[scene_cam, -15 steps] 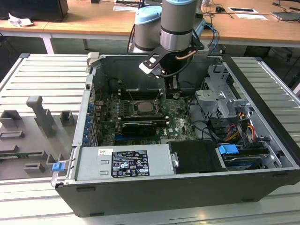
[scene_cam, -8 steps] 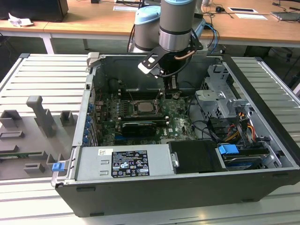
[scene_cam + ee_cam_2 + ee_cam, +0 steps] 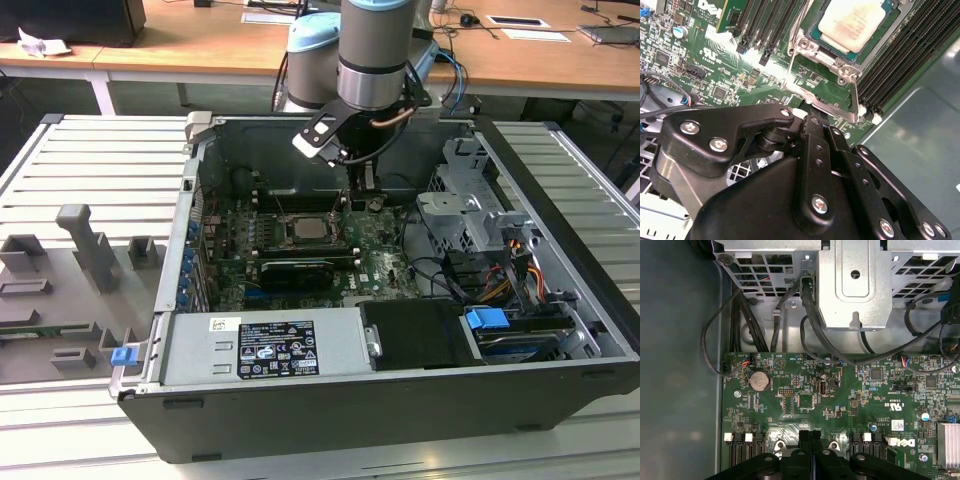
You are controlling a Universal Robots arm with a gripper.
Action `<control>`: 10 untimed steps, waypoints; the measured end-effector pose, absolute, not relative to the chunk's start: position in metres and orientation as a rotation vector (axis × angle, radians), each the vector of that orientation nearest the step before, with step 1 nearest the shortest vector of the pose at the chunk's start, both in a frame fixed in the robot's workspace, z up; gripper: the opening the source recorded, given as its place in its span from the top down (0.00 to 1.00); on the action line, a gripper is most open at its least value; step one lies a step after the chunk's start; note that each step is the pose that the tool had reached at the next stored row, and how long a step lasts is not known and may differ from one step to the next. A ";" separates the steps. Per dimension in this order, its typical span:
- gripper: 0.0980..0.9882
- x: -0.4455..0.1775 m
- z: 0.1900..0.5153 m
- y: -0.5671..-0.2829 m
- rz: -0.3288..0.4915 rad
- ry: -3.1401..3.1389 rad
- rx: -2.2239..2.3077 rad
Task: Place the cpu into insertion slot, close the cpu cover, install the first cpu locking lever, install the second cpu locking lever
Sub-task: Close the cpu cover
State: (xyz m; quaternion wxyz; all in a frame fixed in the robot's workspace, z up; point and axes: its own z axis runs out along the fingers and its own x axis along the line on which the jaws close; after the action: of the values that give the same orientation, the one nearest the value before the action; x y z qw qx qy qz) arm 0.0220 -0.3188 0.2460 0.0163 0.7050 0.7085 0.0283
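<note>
Two black fingers [image 3: 804, 439] of the gripper [image 3: 821, 122] are pressed together, with nothing visible between them. The gripper hangs low inside an open dark metal computer case [image 3: 400, 415]. Its tips are close over the green circuit board [image 3: 790, 407] and beside a thin silver metal lever rod [image 3: 856, 97]; whether they touch it cannot be told. Just beyond, the small square cpu [image 3: 852, 22] with its pale silver top lies flat in the silver-rimmed square insertion slot [image 3: 809, 47], between long black memory slots [image 3: 905, 55].

cpu [image 3: 857, 22]: pale top, framed by the cpu cover [image 3: 807, 47]
locking lever [image 3: 856, 97]: thin silver rod beside the frame's corner
pincer [image 3: 815, 120]: black, tips just beside that rod
</note>
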 end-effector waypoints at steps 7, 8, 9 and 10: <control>0.99 0.021 0.246 -0.319 0.088 2.203 2.192; 0.99 0.020 0.246 -0.319 0.088 2.203 2.192; 0.99 0.020 0.246 -0.319 0.088 2.203 2.192; 0.99 0.020 0.246 -0.319 0.088 2.203 2.192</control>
State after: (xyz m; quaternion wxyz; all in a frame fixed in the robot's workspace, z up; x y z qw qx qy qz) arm 0.0197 -0.3188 0.2460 0.0163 0.7050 0.7084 0.0283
